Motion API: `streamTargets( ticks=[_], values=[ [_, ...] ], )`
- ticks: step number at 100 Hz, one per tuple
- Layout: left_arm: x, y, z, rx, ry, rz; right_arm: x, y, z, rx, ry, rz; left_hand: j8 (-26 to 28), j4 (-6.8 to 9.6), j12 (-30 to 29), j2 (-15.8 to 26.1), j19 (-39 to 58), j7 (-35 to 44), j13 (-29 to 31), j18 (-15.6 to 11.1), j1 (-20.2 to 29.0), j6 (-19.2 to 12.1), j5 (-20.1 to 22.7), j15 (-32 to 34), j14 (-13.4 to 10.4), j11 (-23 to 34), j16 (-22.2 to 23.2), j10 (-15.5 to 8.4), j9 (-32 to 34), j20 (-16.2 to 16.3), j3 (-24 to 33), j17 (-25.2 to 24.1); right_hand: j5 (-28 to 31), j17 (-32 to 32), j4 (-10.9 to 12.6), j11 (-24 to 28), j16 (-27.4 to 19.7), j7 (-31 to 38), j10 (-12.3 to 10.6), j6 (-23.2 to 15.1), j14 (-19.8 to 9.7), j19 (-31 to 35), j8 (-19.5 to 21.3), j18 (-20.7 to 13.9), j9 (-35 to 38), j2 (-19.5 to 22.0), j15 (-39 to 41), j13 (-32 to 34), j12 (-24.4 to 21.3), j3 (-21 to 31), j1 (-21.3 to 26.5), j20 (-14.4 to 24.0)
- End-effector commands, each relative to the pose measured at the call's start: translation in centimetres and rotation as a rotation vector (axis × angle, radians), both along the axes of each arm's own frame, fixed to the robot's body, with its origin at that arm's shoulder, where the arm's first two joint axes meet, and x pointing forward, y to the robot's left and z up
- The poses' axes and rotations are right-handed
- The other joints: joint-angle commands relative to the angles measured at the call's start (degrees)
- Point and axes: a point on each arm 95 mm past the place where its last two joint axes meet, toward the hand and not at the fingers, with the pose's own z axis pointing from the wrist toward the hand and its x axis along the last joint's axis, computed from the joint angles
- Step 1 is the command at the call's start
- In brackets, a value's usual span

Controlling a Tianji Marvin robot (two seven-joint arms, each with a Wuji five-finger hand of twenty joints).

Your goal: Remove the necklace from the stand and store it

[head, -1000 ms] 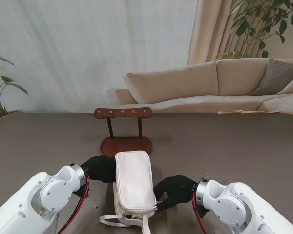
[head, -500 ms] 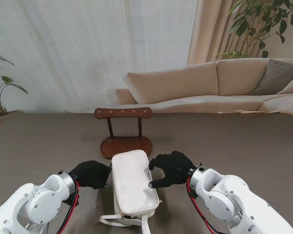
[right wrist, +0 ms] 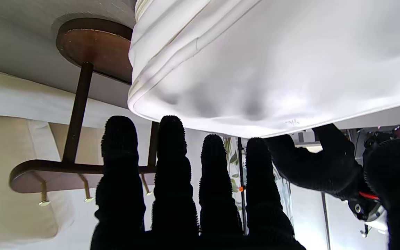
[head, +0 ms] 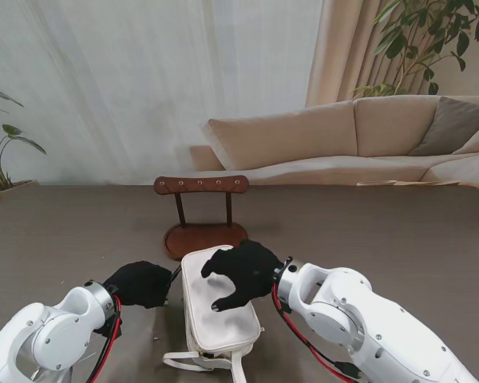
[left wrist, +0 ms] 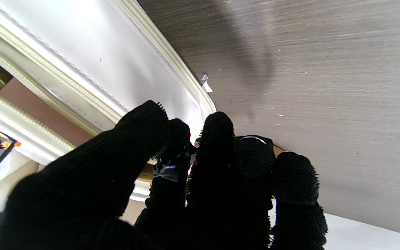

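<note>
Necklace: not visible in any view; the wooden stand (head: 203, 209) at 12 o'clock on the table (head: 399, 239) shows bare pegs, and the white pouch (head: 217, 299) lies just nearer to me than its base, so the necklace is presumably already inside. Change noted: a second ago the right hand (head: 239, 273) sat low at the pouch's 4 o'clock side; it has since risen and swung across, and now rests over the far half of the top panel, fingers spread and holding nothing. The right wrist view shows the four fingers (right wrist: 172, 166) straight and slightly apart beside the fabric. Left hand (head: 141, 283) has pulled a little to the left, at the pouch's 9 o'clock edge; fingers bunched close by the seam, possibly pinching a zip pull, but a grip cannot be confirmed. Reading: removal appears done, and closing or pressing the pouch shut looks like the step in hand. Markings: no legible brand, label or writing anywhere.
</note>
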Motion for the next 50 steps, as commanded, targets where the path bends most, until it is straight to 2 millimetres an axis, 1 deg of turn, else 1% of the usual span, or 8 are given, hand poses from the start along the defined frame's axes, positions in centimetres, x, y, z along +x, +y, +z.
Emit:
streamTargets(
  ticks=[1, 22, 31, 50],
  values=[
    [-0.5, 0.0, -0.1, -0.004, 0.015, 0.006, 0.1, 0.3, -0.5, -0.031, 0.017, 0.003, 0.01, -0.89, 0.21, 1.21, 1.40, 1.26, -0.08, -0.80, 0.83, 0.01, 0.47, -0.38, 0.73, 0.05, 0.03, -0.13, 0.30, -0.09, 0.20, -1.09, -2.55, -14.83, 0.95, -2.11, -1.32, -0.99, -1.79, -1.78, -0.70, -0.34, -1.49, -1.48, -2.86, -1.20, -1.37, -2.24, -2.06, 2.00, 0.58, -1.90],
    [-1.0, 0.8, 0.4, -0.024, -0.004, 0.041, 0.6, 0.7, -2.0, -0.088, 0.042, 0.021, -0.07, -0.93, 0.21, 1.21, 1.38, 1.34, 0.11, -0.80, 0.86, 0.15, 0.44, -0.56, 0.96, 0.05, -0.04, 0.00, 0.36, -0.05, 0.22, -1.09, -3.61, -15.71, 0.88, -5.05, -2.19, -2.54, -4.00, -4.62, -0.77, -0.72, -3.24, -1.97, -3.91, -1.29, -2.65, -3.95, -5.24, 1.99, 0.56, -2.03],
    [-1.2, 1.1, 0.6, -0.037, -0.007, 0.057, 0.7, 0.8, -2.5, -0.121, 0.058, 0.032, -0.07, -0.93, 0.17, 1.27, 1.37, 1.34, 0.15, -0.74, 0.87, 0.30, 0.41, -0.61, 1.11, 0.03, -0.06, 0.09, 0.40, -0.04, 0.20, -1.06, -3.82, -15.92, 0.94, -5.65, -2.38, -3.02, -4.85, -4.81, -0.88, -0.89, -3.68, -2.18, -3.79, -0.86, -2.93, -4.11, -5.95, 1.77, 0.26, -2.03],
    [-1.6, 1.8, 0.6, -0.055, -0.002, 0.090, 0.8, 0.7, -3.6, -0.144, 0.084, 0.027, -0.04, -0.93, 0.08, 1.41, 1.28, 1.37, 0.31, -0.54, 1.00, 0.57, 0.38, -0.79, 1.38, 0.05, -0.15, 0.19, 0.49, -0.04, 0.00, -1.03, -2.58, -15.86, 1.02, -5.83, -2.35, -2.82, -5.33, -5.14, -0.87, -0.90, -3.72, -2.29, -2.16, -0.98, -2.77, -3.21, -6.35, 1.80, 0.43, -1.91]
  ],
)
